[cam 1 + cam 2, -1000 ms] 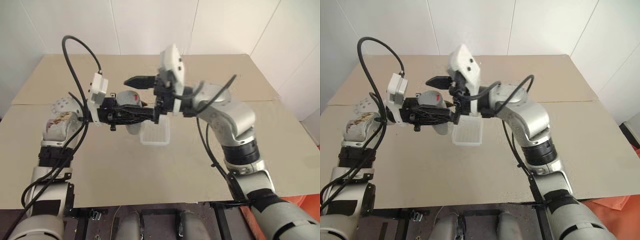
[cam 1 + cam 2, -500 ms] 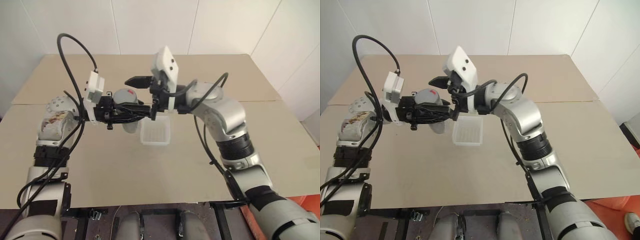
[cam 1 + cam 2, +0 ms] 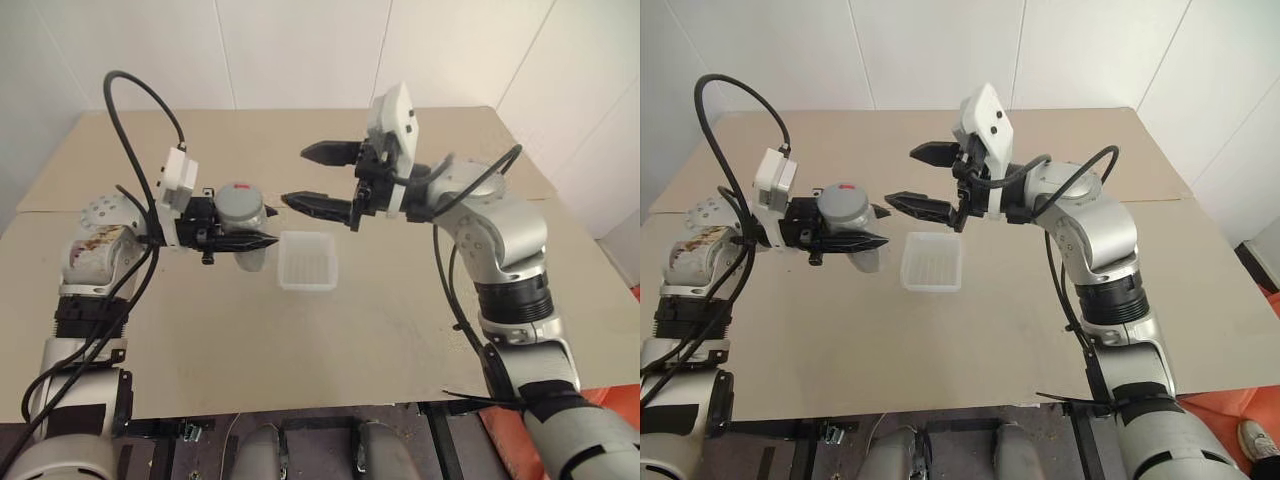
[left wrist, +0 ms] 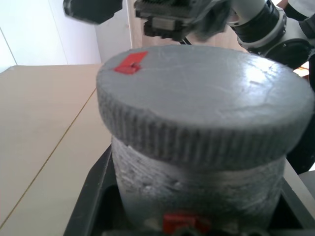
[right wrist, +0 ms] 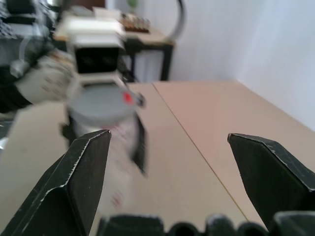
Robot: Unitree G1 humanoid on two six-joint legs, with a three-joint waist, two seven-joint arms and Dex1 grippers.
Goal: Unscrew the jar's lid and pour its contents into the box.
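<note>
Left eye view: the left gripper (image 3: 262,241) clamps the jar (image 3: 245,250) upright above the table, the lid (image 3: 239,200) on it (red mark up). The right gripper (image 3: 322,176) gapes empty nearby. Unscrewing and pouring into the box (image 3: 307,262) remain.

One jar (image 3: 243,228) is seen, with one lid (image 3: 240,199) on it. One red mark (image 4: 130,62) is seen on the lid. One box (image 3: 307,261) is seen at 3 o'clock from the jar. One table (image 3: 330,330) is counted. Two grippers are counted: one left gripper (image 3: 270,241) and one right gripper (image 3: 303,176).
</note>
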